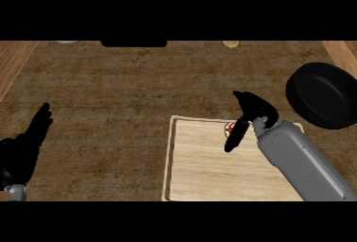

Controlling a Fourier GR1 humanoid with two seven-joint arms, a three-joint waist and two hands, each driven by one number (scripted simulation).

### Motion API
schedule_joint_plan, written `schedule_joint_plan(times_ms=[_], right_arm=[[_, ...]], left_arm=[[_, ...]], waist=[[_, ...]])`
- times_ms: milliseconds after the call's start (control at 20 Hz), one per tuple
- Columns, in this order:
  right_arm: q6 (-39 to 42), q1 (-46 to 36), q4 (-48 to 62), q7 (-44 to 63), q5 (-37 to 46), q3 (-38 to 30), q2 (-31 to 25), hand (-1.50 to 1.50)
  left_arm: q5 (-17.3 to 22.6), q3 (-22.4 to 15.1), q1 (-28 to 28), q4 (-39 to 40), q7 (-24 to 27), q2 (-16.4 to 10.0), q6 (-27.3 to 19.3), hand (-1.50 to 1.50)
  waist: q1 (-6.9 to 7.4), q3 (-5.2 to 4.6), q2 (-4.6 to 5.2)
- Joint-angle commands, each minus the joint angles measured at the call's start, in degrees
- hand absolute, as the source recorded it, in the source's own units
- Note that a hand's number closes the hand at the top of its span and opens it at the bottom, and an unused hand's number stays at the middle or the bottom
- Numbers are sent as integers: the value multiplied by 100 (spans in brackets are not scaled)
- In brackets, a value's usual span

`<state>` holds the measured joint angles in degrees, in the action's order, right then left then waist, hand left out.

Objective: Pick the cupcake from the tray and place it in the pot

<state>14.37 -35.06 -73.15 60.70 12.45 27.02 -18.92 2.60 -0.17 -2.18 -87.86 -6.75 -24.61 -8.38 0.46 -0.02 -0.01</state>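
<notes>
Hanging over the far end of the tray, the right hand is bent at the wrist, its back turned upward and its fingers stretched out straight, slanting away and toward the robot's left. The hand is open, with nothing curled shut in it. Its grey forearm rises from the lower right edge of the view and leans up and to the left toward the wrist. Right beside the thumb, on its left side, a small patch of red and white shows: the cupcake, which sits on the tray near its far edge and is mostly hidden by the hand. Whether the fingers touch the cupcake cannot be told. The tray is a pale wooden board with a raised rim, spreading from beneath the hand back toward the robot. To the right of the hand and slightly beyond it stands the black pot, round and dark inside, apart from the tray's corner. Well off to the left of the working hand, at the lower left edge of the view, the left hand rests open with its fingers pointing up. All of this lies on the brown wood-grain tabletop.
</notes>
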Motion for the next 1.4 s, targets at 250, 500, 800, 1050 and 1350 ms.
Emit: schedule_joint_plan(times_ms=[250, 500, 800, 1050, 1350], right_arm=[[520, -341, 762, 248, 380, -382, 203, -150], [371, -92, 808, 322, 715, -305, 604, -150], [675, -236, 1499, -655, 1019, -492, 648, 150], [645, -37, 1140, -646, 1383, -479, 839, 150], [903, 284, 492, -335, 1666, -746, 1026, 150]], left_arm=[[-144, 170, 40, -62, -122, 128, 120, 0], [-182, 336, 356, 118, -248, 105, 271, 0], [-445, 219, -110, -122, 32, 457, 196, 0], [-135, 725, -229, -123, 35, 107, 754, 0], [-602, 549, 93, -267, -360, 514, 556, 0]], waist=[[-12, 2, 0], [-28, 1, -1], [9, 2, 5], [-1, 2, -2], [-44, 1, -6]])
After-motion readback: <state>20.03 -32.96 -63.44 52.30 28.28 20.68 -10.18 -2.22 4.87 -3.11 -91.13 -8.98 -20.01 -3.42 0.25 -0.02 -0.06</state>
